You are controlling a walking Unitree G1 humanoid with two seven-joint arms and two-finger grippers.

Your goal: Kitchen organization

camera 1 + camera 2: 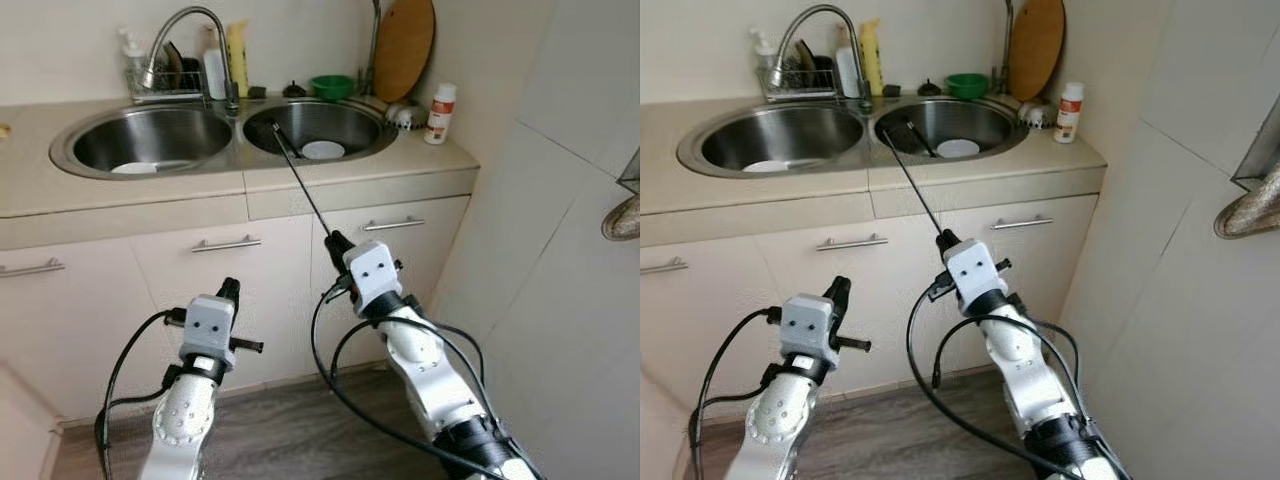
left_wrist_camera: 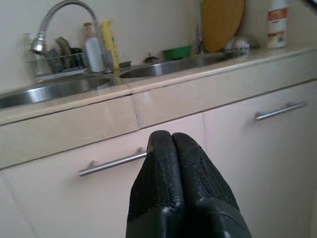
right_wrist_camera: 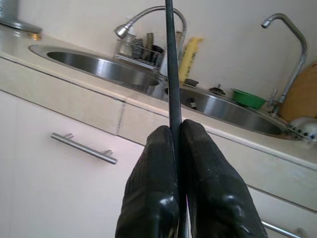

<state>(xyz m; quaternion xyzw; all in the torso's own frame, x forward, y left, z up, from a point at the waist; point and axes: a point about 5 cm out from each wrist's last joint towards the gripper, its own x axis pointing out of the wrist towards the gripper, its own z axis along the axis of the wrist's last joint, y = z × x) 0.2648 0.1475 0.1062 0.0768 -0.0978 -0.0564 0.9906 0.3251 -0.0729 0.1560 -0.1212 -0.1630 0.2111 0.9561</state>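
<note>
Right wrist view shows the right tool with its two black fingers pressed together on a long thin black rod-like utensil, which runs up from between the fingertips toward the bench. Left wrist view shows the left tool with its fingers closed against each other, nothing between them, pointed at the cream cabinet front and two metal bar handles below the bench.

Left eye view gives what the wrist views do not: the utensil's far end is held up in the air and only appears to overlap the right-hand round steel basin, its tip seen near the basin's left rim. A white round plate lies on that basin's floor, seen just beside the utensil's shaft. The left-hand steel basin holds another white dish at its front.

At the back edge of the bench stand a curved chrome tap, a wire rack with bottles, a yellow bottle and a small green bowl. A round wooden board leans against the wall at the back right corner; a white bottle with a red label stands near the right edge.

Both arms are held low before the cabinets, the right tool higher and closer to the bench edge.
</note>
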